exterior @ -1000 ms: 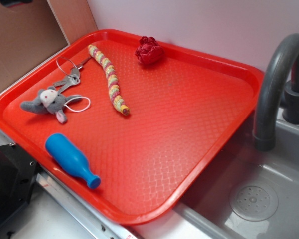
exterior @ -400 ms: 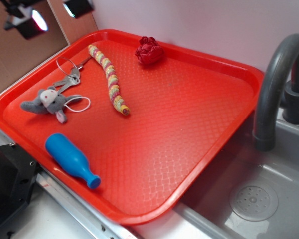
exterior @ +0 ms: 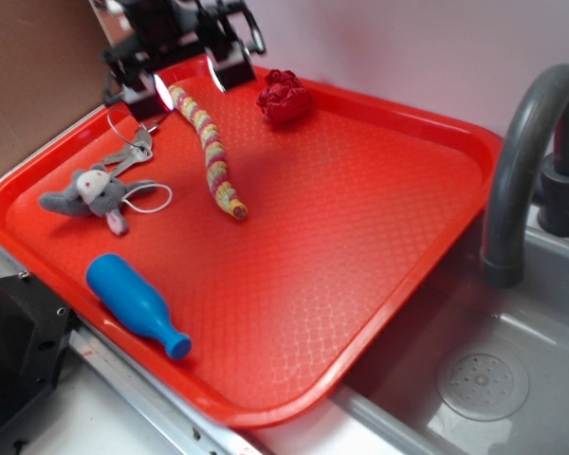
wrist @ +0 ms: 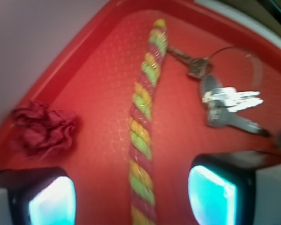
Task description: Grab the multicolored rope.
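Exterior view: the jaws (exterior: 192, 78) hang wide open above the far end of the multicolored rope (exterior: 210, 150), which lies loose on the red tray (exterior: 379, 237). The keys (exterior: 133, 147) sit off to one side, the dark red fabric ball (exterior: 284, 97) to the other.

Wrist view: the rope (wrist: 143, 136) runs right between the two pads (wrist: 51, 200), touching neither. Ball (wrist: 44, 130) outside one pad, keys (wrist: 225, 101) beyond the other.

Kitchen: sink (exterior: 550, 284) with faucet (exterior: 522, 161)

A pale wall (exterior: 379, 38) backs a grey sink (exterior: 512, 379) with a faucet (exterior: 526, 152).
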